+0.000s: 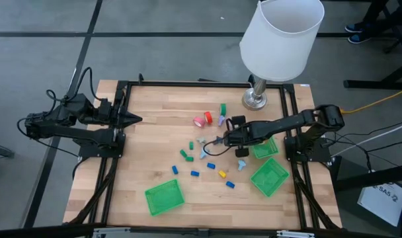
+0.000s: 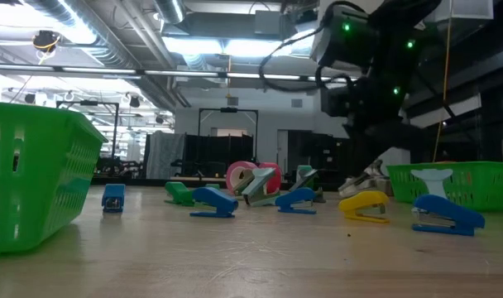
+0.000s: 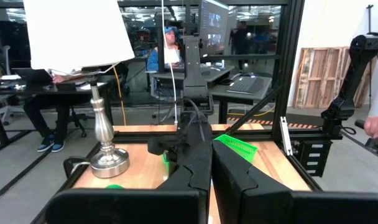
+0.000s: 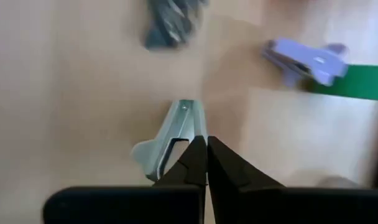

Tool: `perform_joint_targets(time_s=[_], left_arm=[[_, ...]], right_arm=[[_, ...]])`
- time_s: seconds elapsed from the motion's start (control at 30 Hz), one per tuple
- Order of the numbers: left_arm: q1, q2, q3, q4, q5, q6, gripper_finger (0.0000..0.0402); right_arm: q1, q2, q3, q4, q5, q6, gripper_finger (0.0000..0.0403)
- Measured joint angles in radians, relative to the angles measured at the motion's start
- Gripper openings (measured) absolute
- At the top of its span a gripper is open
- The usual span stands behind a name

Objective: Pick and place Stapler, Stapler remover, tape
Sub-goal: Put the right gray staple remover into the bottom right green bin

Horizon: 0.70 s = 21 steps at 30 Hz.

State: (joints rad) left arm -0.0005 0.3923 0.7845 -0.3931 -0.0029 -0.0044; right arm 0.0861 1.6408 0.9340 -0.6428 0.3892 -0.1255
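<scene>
**Reaching over the small items at mid-worktop**

Looking down from the high view, the right gripper (image 1: 219, 140) stretches from the worktop's right edge toward its centre, just beside a pale staple remover (image 1: 203, 153). The tape rolls (image 1: 203, 119), red and pink, lie closer to the far edge, next to a green tape roll. Small staplers (image 1: 194, 174) in blue, green and yellow lie scattered toward the near edge. Three green baskets stand on the worktop (image 1: 148, 132): one (image 1: 164, 197) near the near edge, two (image 1: 269, 177) by the right edge. A lamp (image 1: 280, 39) stands at the far right corner. The left gripper (image 1: 136, 119) waits at the left edge.

The low view shows a yellow stapler (image 2: 366, 206) and blue ones (image 2: 212, 202) in a row, with the tape (image 2: 253, 176) behind.

In the left wrist view, the left arm's fingers (image 3: 235, 180) sit close together, nothing between them.

In the right wrist view, the right arm's fingers (image 4: 223, 163) are pressed together, tips meeting at the staple remover (image 4: 170, 138); whether they pinch it cannot be told. A lilac staple remover (image 4: 306, 59) lies farther off.
</scene>
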Motion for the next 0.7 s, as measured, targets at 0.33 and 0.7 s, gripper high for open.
perform_joint_targets(time_s=[0.33,0.7], left_arm=[[0.000,0.000,0.000,0.000,0.000,0.000,0.0006],[0.000,0.000,0.000,0.000,0.000,0.000,0.0006]], right_arm=[[0.000,-0.075,0.084,-0.015,-0.267,0.233,0.0002],[0.059,-0.116,0.113,-0.037,-0.557,0.438,0.0001]])
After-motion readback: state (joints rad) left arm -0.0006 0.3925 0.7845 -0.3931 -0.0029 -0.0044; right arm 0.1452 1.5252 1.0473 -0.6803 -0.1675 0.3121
